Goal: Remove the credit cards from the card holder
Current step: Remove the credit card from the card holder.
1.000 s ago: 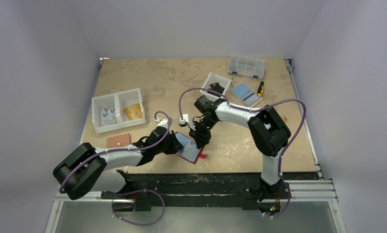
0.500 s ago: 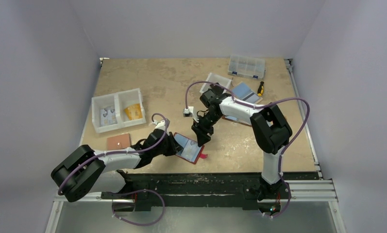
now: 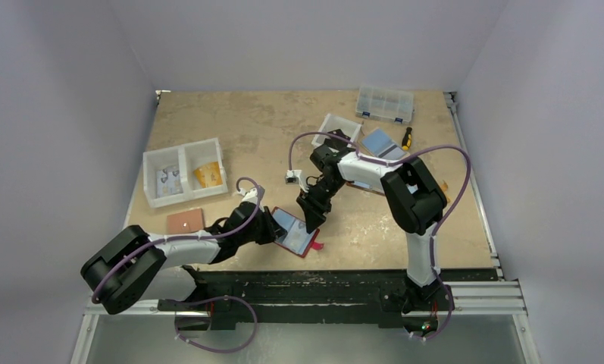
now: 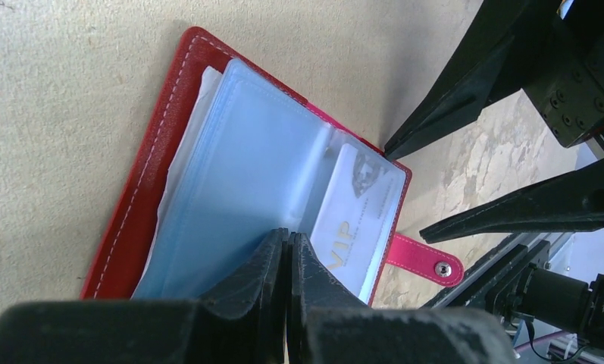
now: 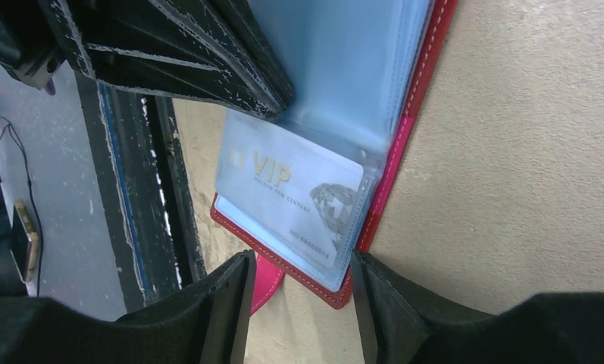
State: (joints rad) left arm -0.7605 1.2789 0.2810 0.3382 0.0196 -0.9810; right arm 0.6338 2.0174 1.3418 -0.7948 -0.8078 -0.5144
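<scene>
left gripper [image 4: 287, 235]: jaws pressed together, tips laid against the clear sleeves | card holder [image 4: 143, 182]: dark red, laid open on the bench [image 3: 245, 129] between both arms | credit card [image 5: 298, 193]: pale, marked VIP, seated inside a sleeve | right gripper [image 5: 298, 262]: jaws held apart, poised over that card
</scene>
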